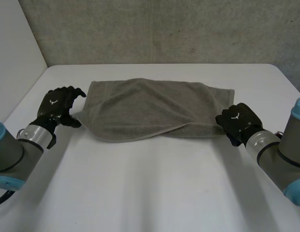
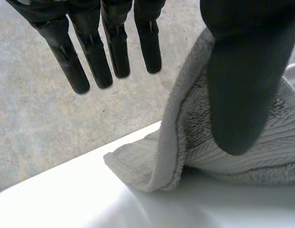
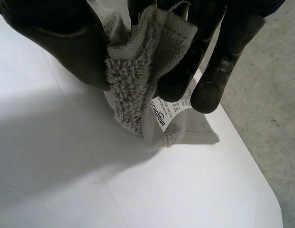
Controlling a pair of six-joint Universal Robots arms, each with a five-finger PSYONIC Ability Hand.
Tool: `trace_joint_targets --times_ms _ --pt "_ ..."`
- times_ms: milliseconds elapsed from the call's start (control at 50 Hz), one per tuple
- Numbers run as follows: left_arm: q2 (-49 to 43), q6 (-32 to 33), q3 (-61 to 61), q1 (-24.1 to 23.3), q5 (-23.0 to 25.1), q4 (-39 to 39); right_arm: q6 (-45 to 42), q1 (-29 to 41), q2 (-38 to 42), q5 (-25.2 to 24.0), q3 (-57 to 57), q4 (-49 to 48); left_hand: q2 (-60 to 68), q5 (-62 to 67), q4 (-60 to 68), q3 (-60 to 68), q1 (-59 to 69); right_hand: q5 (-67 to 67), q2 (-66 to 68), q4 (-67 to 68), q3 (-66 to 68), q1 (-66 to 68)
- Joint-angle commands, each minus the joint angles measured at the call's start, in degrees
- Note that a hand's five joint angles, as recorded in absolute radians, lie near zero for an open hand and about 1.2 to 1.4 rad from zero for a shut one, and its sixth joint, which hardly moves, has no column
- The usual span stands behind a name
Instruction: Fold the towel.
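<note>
Towel of grey terry cloth [image 1: 150, 108], doubled over, on a smooth white table [image 1: 155, 193] at mid-frame.
Rough grey concrete wall [image 1: 164, 29] runs along the top, with a plain white wall [image 1: 14, 43] at upper left. At the left, the black left hand [image 1: 53, 108] holds its fingers straight and apart from the thumb, which rests against the towel's raised end. At the right, the black right hand [image 1: 237, 120] pinches a corner, beside a white printed label [image 3: 167, 110], between thumb and fingers.

Head view downward, wrist views close, sharing towel [image 1: 150, 108]
</note>
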Motion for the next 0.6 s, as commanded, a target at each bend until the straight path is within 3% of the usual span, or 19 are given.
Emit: trace_joint_targets --times_ms 20,200,320,420,600 --pt "1.38 7.30 -3.05 0.40 0.11 0.34 2.19 -0.01 -0.52 -0.01 2.63 -2.40 -7.48 -7.16 -7.51 -7.57 -7.37 2.77 3.44 3.09 3.28 3.23" --pt "0.68 16.62 -7.88 0.40 0.29 7.36 2.63 -0.01 -0.52 -0.01 3.42 -2.41 -11.87 -11.56 -11.91 -11.96 -11.76 2.77 3.44 3.09 3.28 3.23" --pt "0.59 17.95 -10.88 0.40 3.01 12.47 3.42 -0.01 -0.34 -0.01 3.68 -2.49 -11.03 -10.71 -11.07 -11.12 -10.92 2.77 3.44 3.09 3.28 3.23" --pt "0.50 18.65 -13.34 0.40 9.24 18.52 3.42 -0.01 -0.17 -0.01 3.86 -2.49 -7.51 -7.19 -7.54 -7.60 -7.40 2.77 3.44 3.09 3.28 3.23" --pt "0.33 20.68 -15.01 0.40 11.45 20.20 3.42 -0.01 -0.17 -0.01 3.94 -2.85 -5.15 -4.83 -5.18 -5.23 -5.04 2.77 3.44 3.09 3.28 3.23"
